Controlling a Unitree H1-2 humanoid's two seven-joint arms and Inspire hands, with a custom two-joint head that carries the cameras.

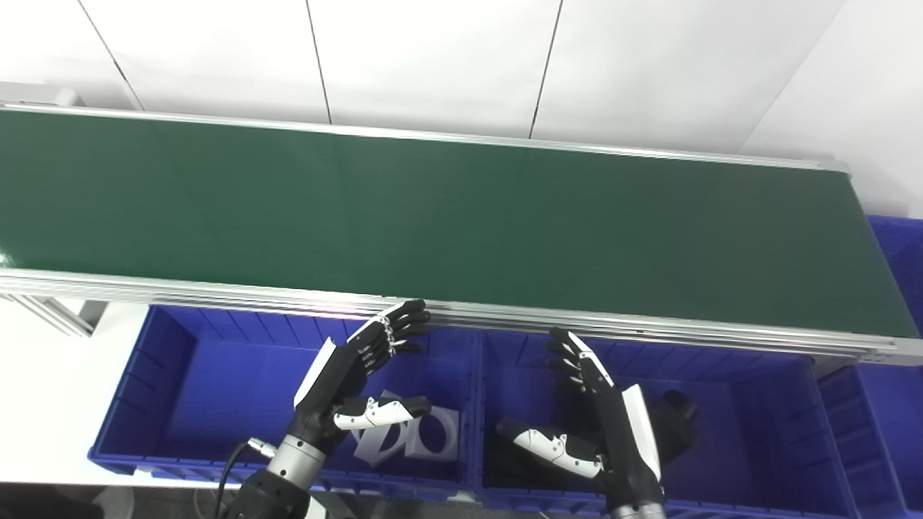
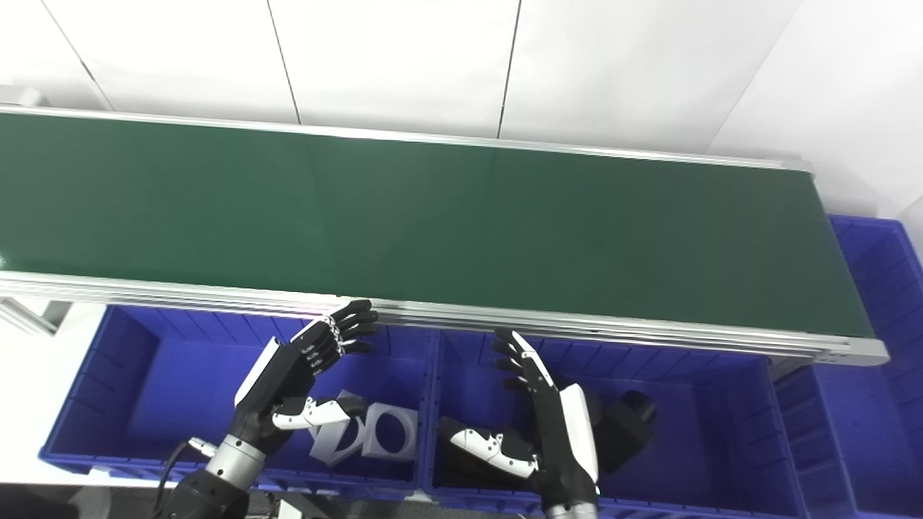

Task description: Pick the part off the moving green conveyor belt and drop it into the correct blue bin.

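Now both black-and-white robot hands open and holding nothing, left hand above left blue plastic bin with white flat parts, right hand above middle blue bin with black parts, long green conveyor belt behind them.

A white table shows at the left, running under the near side of the conveyor. A long green conveyor belt in a silver frame spans the scene from the left edge to the right. Along the table's near edge two blue bins sit side by side, touching: the left bin and the right bin. A third blue bin stands at the belt's right end.
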